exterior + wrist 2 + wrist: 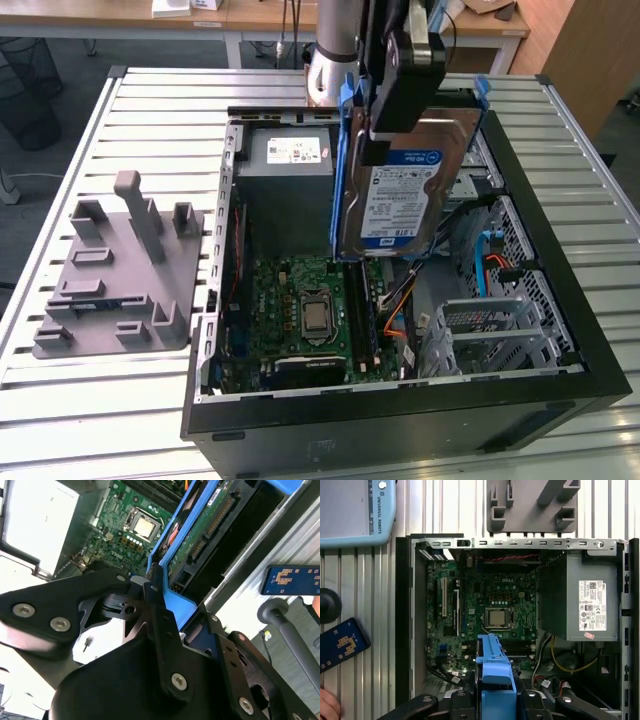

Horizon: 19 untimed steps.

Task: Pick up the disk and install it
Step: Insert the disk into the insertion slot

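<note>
Pickup looks complete. The gripper (pixel 388 128) has its fingers closed on the upper edge of the disk (pixel 395 205), and the second wrist view shows them clamped across the blue side rail (pixel 175 607) with no gap.

In the exterior view the hard drive hangs on edge, slightly tilted, with its white and blue label facing the camera. It is over the open computer case (pixel 400 430), just beside the power supply (pixel 290 155) on the exterior view's right. Its lower edge is above the edge of the motherboard (pixel 300 310). Whether that edge touches anything below cannot be told.

The drive is well apart from the grey moulded fixture (pixel 120 270), which sits on the slatted table (pixel 150 110).

Installation appears to be outstanding. The disk is not seated in the metal drive cage (pixel 500 330), which stands lower in the case on the exterior view's right. No cable reaches its connector edge (pixel 210 527).

In the first wrist view the blue rail lies over the board, near the processor socket (pixel 499 618). The task therefore seems to be roughly midway, with the drive lifted and carried to the case but not yet slotted in.
</note>
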Motion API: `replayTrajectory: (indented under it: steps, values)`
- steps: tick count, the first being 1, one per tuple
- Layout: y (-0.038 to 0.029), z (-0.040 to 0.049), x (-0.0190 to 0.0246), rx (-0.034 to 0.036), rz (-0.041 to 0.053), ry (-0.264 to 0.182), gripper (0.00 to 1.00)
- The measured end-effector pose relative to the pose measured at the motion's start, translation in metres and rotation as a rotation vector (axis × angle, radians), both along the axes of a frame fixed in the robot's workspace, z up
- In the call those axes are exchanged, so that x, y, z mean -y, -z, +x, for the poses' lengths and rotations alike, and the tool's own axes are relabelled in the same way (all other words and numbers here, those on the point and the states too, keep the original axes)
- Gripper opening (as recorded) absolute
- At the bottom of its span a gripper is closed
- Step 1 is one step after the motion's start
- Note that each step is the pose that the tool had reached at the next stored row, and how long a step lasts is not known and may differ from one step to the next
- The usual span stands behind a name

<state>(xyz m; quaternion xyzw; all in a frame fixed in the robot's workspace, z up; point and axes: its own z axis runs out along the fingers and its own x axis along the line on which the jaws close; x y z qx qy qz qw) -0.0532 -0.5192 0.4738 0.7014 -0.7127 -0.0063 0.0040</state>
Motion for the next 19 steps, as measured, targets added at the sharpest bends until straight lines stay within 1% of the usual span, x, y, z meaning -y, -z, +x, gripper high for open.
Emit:
replayTrajectory:
  steps: [8,10,12,14,19]
  values:
    - [0.0023,0.0011,0.0282,0.0000,0.0000,0.000,0.36]
    - [0.0032,0.0021,0.0335,-0.0001,-0.0002,0.000,0.36]
    - [0.0044,0.0048,0.0360,0.0000,0.0000,0.000,0.36]
    - [0.0054,0.0097,0.0371,-0.0001,-0.0001,0.000,0.36]
    - [0.0072,0.0290,0.0386,0.0000,-0.0002,0.000,0.36]
